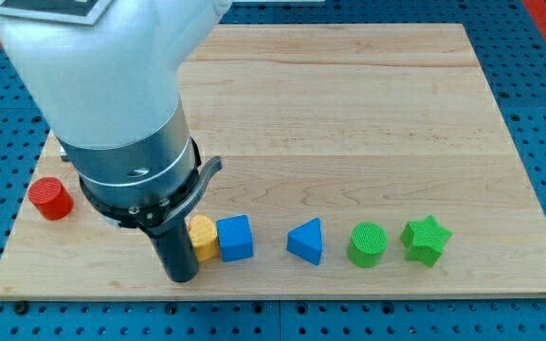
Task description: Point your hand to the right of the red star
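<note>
No red star shows in the camera view; the arm's white and grey body (121,104) covers much of the board's left half. A red cylinder (50,199) stands near the board's left edge. My tip (182,278) rests on the board near the view's bottom, well to the right of and below the red cylinder. A yellow block (203,238), partly hidden by the rod, touches or nearly touches the rod's right side.
A row runs to the right from the yellow block: a blue cube (236,238) against it, a blue triangle (306,242), a green cylinder (368,244) and a green star (427,240). The wooden board (349,114) lies on a blue pegboard.
</note>
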Controlling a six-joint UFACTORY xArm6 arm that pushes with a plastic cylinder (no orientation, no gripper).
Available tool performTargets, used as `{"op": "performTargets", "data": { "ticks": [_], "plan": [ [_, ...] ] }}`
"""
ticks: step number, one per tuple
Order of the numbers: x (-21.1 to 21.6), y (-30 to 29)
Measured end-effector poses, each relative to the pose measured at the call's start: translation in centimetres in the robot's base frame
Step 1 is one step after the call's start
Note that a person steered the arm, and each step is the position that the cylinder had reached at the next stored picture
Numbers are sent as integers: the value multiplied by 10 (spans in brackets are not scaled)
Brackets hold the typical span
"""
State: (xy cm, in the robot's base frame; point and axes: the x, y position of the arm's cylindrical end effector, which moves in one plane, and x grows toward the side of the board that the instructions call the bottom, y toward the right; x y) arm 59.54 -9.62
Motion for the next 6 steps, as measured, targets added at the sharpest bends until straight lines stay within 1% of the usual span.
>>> {"op": "performTargets", "data": {
  "ticks": [1,2,4,5,6],
  "plan": [
    [0,0],
    [12,0],
    [14,-30],
    [13,-75],
    [-18,-105]
  ]
}}
